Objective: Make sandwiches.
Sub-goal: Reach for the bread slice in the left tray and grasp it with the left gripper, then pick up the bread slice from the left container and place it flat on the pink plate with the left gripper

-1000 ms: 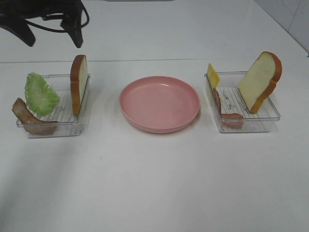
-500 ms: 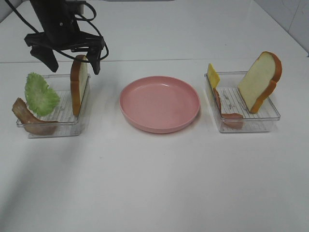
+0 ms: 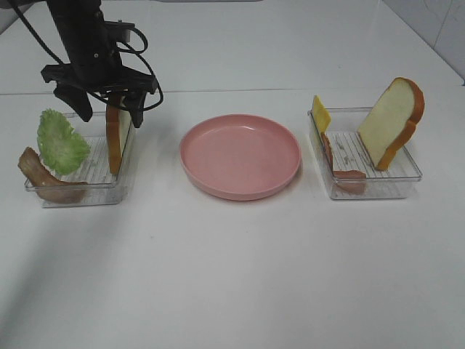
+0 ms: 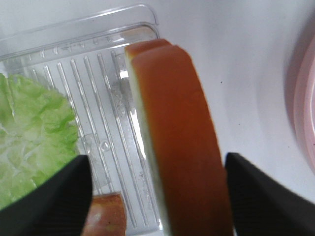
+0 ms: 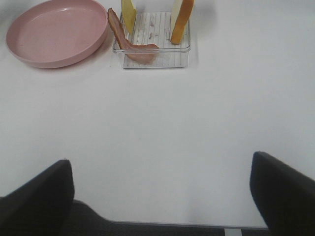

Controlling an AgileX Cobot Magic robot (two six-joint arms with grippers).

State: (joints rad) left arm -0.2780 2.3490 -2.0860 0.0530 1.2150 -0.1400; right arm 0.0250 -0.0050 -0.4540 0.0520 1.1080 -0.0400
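Note:
In the left clear tray (image 3: 80,195) a bread slice (image 3: 118,134) stands on edge, with ruffled green lettuce (image 3: 62,142) and a brown bacon strip (image 3: 43,178) beside it. My left gripper (image 3: 109,109) is open and straddles the top of this bread, one finger on each side. The left wrist view shows the crust (image 4: 182,147) between the dark fingers (image 4: 44,196). The right tray (image 3: 374,193) holds yellow cheese (image 3: 320,115), a ham slice (image 3: 341,163) and the second bread slice (image 3: 392,120). My right gripper (image 5: 160,162) is open and empty, well back from that tray (image 5: 152,61).
A pink round plate (image 3: 240,156) sits between the two trays and holds nothing. It also shows in the right wrist view (image 5: 54,32). The white table stretches bare in front of the trays. The right arm is out of the exterior high view.
My left gripper has come down from the top left of the view and now straddles the bread in the left tray. The food has not moved.

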